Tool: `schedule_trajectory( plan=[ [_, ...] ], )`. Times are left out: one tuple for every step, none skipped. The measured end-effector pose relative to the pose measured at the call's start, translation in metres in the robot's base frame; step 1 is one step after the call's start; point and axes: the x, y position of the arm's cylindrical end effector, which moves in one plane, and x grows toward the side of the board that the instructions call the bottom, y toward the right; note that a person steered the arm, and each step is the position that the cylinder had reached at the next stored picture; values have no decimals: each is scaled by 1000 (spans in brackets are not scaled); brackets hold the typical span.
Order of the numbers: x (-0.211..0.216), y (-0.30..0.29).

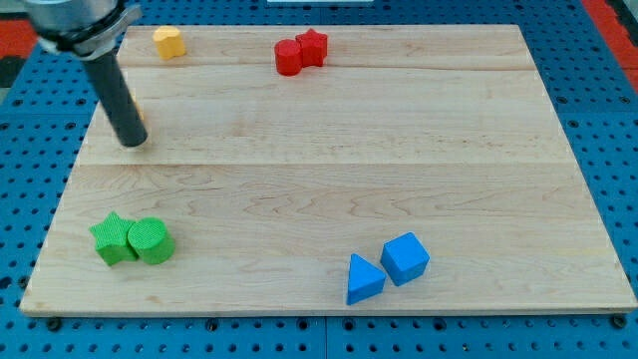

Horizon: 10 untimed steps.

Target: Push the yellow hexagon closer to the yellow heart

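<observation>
Rod at the board's left, with a yellow block peeking out behind it

My tip (132,143) has no claw. A yellow sliver (141,115), shape unclear, touches the rod's right. The yellow heart (168,42) sits near the top, nothing between them. Red blocks (300,52) touch at top centre; a green star (113,239) and green cylinder (151,240) lie lower left, a blue triangle (363,278) and blue cube (405,258) at bottom.
</observation>
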Motion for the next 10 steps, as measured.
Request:
schedule_trajectory(
  plan=[
    [-26,-16],
    [-77,0],
    [-101,2],
    [-87,-1],
    [-114,-35],
    [-129,-14],
    [-120,-11],
    [-105,16],
    [-120,20],
    [-130,22]
  ],
)
